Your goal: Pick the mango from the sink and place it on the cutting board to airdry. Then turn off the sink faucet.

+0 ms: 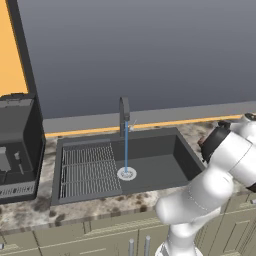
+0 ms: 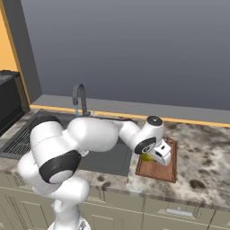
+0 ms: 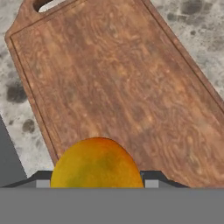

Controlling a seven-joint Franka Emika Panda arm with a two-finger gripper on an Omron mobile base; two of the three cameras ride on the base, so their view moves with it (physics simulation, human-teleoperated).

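Observation:
The yellow-orange mango [image 3: 97, 164] sits between my gripper's [image 3: 97, 183] dark fingertips [image 3: 151, 181], which are shut on it. It hangs low over the near end of the reddish-brown cutting board [image 3: 118, 87]; whether it touches the wood cannot be told. In the right base view the mango [image 2: 145, 157] peeks out under the hand, and my gripper [image 2: 152, 158] is over the left edge of the cutting board [image 2: 157, 173], right of the sink [image 2: 110, 157]. The sink faucet [image 1: 123, 114] stands behind the sink [image 1: 155, 162] and a thin blue stream runs to the silver drain [image 1: 126, 173].
A ribbed wire rack [image 1: 87, 170] covers the sink's left part. A black appliance [image 1: 17, 145] stands on the counter left of the sink. Speckled stone counter [image 2: 202, 152] stretches right of the board. My arm's elbow reaches across the sink's front right corner.

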